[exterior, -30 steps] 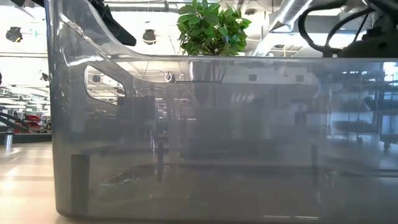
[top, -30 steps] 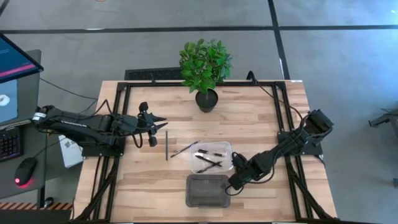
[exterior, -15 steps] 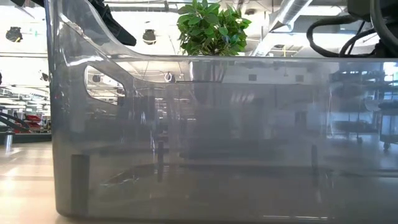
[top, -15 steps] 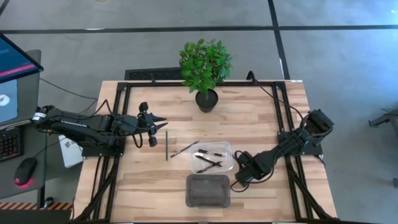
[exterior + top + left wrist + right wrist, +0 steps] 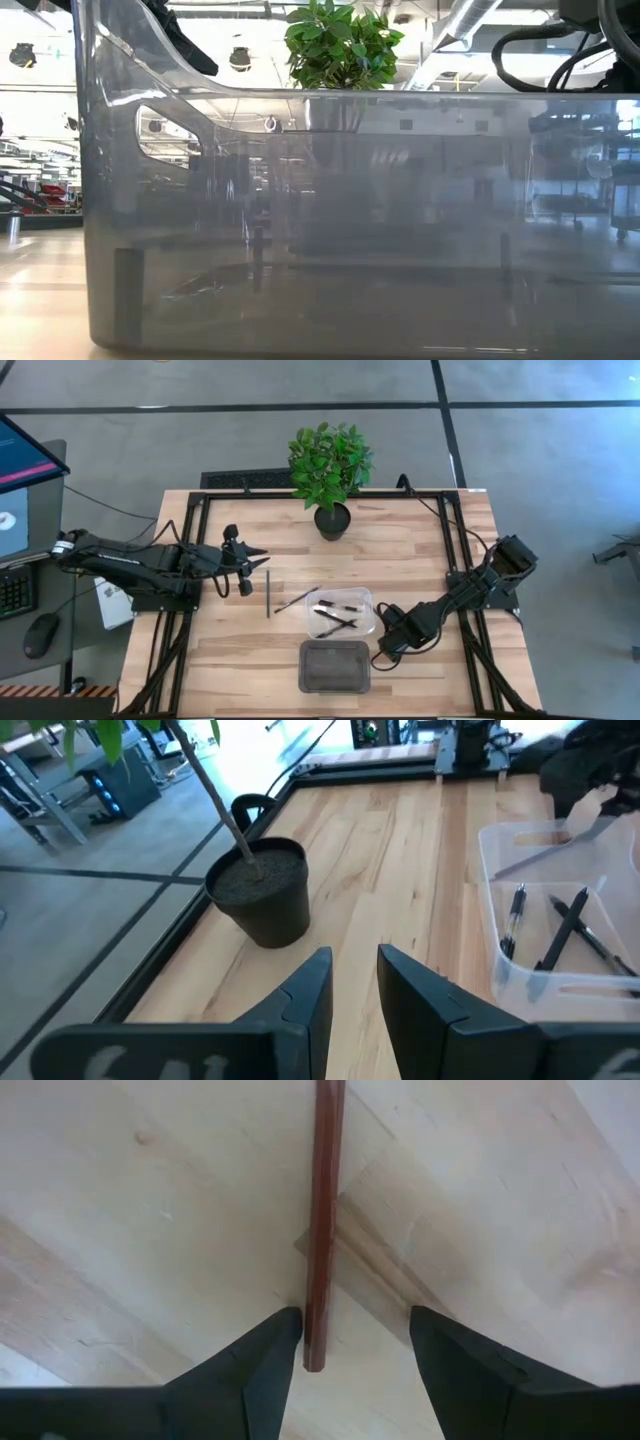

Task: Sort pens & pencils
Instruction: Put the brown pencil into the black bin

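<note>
A reddish-brown pencil (image 5: 323, 1210) lies flat on the wood. My right gripper (image 5: 355, 1345) is open and low over it, one finger on each side of its near end. In the high view this gripper (image 5: 384, 644) sits just right of both trays. Several black pens (image 5: 338, 616) lie in the clear tray (image 5: 366, 598). Two slim dark sticks (image 5: 268, 593) (image 5: 298, 599) rest on the table left of that tray. My left gripper (image 5: 252, 566) waits open near the table's left side, above the wood (image 5: 350, 982). My right gripper stands over the pencil's end (image 5: 315, 1355) from above, with the pencil running along between the fingers. The pencil lies close beside one finger (image 5: 272, 1342). I cannot tell whether that finger touches it.
A grey tray (image 5: 335, 665) sits near the table's near edge, and its wall (image 5: 320, 220) fills the low view. A potted plant (image 5: 331, 470) stands at the far middle of the table. Black frame rails run along both sides.
My right gripper has shifted a little away from the grey tray's right edge, toward the table's right and far side, and then stayed still. The left arm has not moved.
</note>
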`<state>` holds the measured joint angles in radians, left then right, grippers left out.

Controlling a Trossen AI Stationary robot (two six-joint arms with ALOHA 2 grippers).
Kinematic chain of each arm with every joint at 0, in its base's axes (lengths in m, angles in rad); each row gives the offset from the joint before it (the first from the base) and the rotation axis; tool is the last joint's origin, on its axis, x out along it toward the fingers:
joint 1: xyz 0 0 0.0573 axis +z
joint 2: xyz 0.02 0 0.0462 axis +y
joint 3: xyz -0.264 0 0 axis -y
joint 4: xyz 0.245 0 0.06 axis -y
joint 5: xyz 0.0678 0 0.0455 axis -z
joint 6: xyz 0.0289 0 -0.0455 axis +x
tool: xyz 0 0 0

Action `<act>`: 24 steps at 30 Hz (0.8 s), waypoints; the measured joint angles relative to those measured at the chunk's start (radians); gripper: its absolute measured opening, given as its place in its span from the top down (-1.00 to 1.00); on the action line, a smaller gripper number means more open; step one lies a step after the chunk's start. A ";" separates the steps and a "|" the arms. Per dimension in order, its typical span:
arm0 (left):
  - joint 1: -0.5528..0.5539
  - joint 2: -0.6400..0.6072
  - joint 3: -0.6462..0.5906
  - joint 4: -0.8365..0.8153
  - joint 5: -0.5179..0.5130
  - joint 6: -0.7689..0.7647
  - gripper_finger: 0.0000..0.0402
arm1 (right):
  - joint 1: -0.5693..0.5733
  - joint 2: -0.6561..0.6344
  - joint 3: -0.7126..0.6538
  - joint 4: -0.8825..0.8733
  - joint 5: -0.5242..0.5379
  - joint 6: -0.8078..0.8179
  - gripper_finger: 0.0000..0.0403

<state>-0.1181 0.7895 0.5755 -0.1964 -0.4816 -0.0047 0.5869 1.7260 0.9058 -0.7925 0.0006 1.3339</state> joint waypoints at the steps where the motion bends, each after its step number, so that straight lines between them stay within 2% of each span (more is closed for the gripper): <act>1: 0.000 0.000 0.000 -0.008 0.000 -0.004 0.63 | 0.000 0.000 0.000 0.000 0.002 0.000 -0.11; 14: 0.000 0.000 0.000 -0.032 0.000 -0.034 0.63 | 0.001 0.002 0.002 0.022 0.038 0.010 -0.10; 18: 0.000 0.000 0.000 -0.032 0.000 -0.034 0.63 | 0.000 0.002 0.003 0.026 0.012 0.047 0.02; 24: 0.000 0.000 0.000 -0.032 0.000 -0.034 0.63 | 0.000 0.002 0.005 0.035 0.006 0.047 0.33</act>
<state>-0.1181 0.7898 0.5755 -0.2284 -0.4820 -0.0383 0.5865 1.7279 0.9104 -0.7579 0.0071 1.3804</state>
